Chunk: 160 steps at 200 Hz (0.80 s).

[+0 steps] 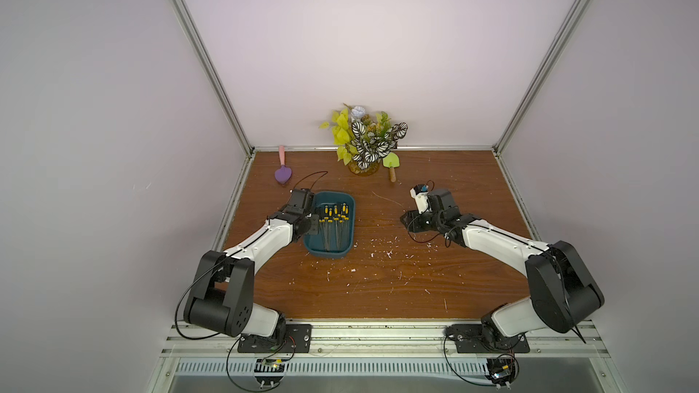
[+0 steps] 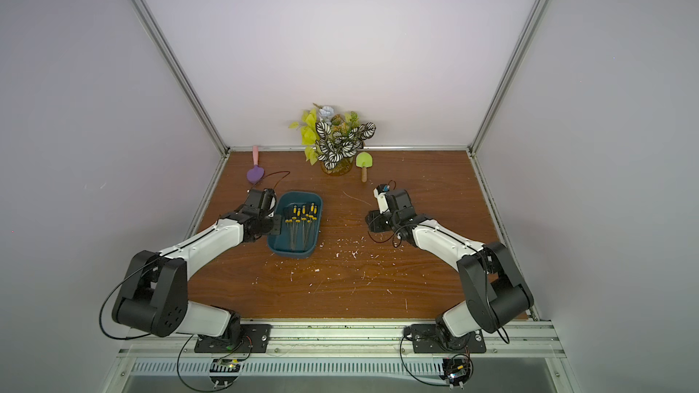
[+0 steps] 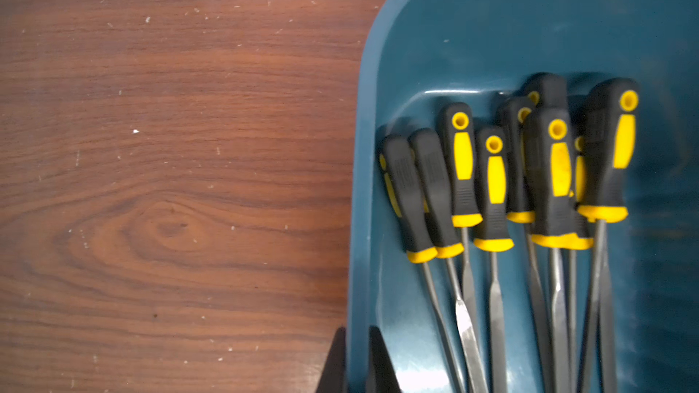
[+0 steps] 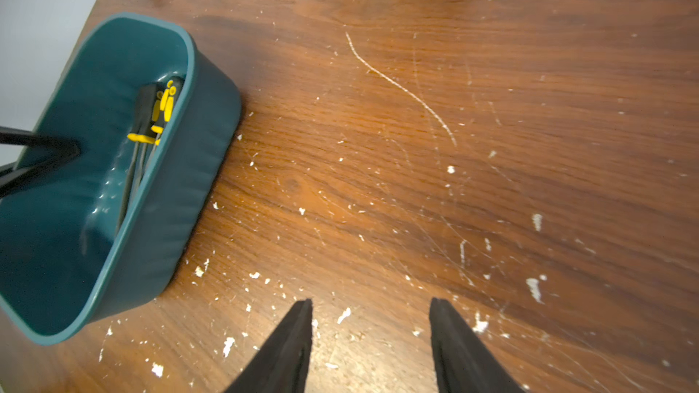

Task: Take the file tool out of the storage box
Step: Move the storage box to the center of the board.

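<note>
My left gripper point(image 3: 357, 330) is clamped on the left wall of the one storage box point(image 1: 327, 254), left of centre. Inside it: at least nine file tools point(image 3: 493, 187), overlapping, handles at far end. My right gripper point(image 4: 370, 302) is spread and empty over the table point(image 1: 378, 289), well right of the box.

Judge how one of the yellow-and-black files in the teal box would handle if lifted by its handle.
Probably stiff: the files have straight metal shafts. The ribbed handles likely grip well, the bare shafts less so. They overlap in the box, so neighbours may shift or drag.
</note>
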### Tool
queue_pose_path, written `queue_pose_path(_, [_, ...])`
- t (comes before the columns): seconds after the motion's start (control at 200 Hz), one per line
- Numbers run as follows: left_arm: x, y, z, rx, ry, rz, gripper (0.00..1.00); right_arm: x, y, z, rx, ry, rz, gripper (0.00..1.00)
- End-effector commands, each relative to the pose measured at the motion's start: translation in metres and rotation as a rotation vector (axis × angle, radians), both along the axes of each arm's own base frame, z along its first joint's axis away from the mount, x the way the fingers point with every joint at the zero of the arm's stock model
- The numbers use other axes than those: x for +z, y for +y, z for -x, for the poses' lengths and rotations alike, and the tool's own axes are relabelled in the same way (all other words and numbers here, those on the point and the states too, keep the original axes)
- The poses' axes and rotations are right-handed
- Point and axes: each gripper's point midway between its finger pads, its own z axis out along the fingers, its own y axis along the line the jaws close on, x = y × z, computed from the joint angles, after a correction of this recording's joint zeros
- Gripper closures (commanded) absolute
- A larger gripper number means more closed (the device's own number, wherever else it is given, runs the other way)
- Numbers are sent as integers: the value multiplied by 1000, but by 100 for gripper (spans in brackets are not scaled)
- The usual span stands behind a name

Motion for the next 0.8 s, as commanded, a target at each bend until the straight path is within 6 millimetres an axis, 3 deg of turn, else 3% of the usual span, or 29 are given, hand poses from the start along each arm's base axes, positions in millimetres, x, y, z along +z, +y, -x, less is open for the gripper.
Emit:
queue_pose_path(0.0, [6, 32, -2, 55, 14, -54, 100, 22, 16, -12, 9, -57, -45, 45])
queue_pose_path(0.135, [14, 42, -7, 53, 11, -62, 98, 21, 22, -13, 24, -56, -48, 45])
queue_pose_path(0.16, [14, 42, -8, 51, 11, -64, 92, 21, 24, -13, 26, -56, -48, 45])
queue_pose_path(0.2, [15, 41, -10, 46, 13, -64, 74, 20, 25, -13, 29, -52, -48, 45])
queue_pose_path(0.26, [14, 39, -12, 33, 16, -55, 65, 20, 27, -14, 33, -51, -46, 44])
queue_pose_path(0.325, [14, 40, -13, 39, 16, -58, 43, 21, 29, -14, 38, -52, -44, 44])
queue_pose_path(0.38, [16, 41, -14, 43, 11, -62, 33, 23, 30, -15, 38, -58, -44, 44])
queue_pose_path(0.455, [23, 43, -15, 56, -9, -70, 29, 26, 30, -16, 35, -66, -45, 44])
queue_pose_path(0.55, [51, 38, -24, 65, -84, -25, 28, 29, 29, -16, 31, -78, -44, 44])
queue_pose_path(0.661, [84, 10, -37, 29, -173, 148, 29, 28, 30, -17, 28, -76, -46, 44])
queue_pose_path(0.796, [86, -18, -45, 24, -191, 273, 30, 24, 33, -17, 28, -62, -61, 44])
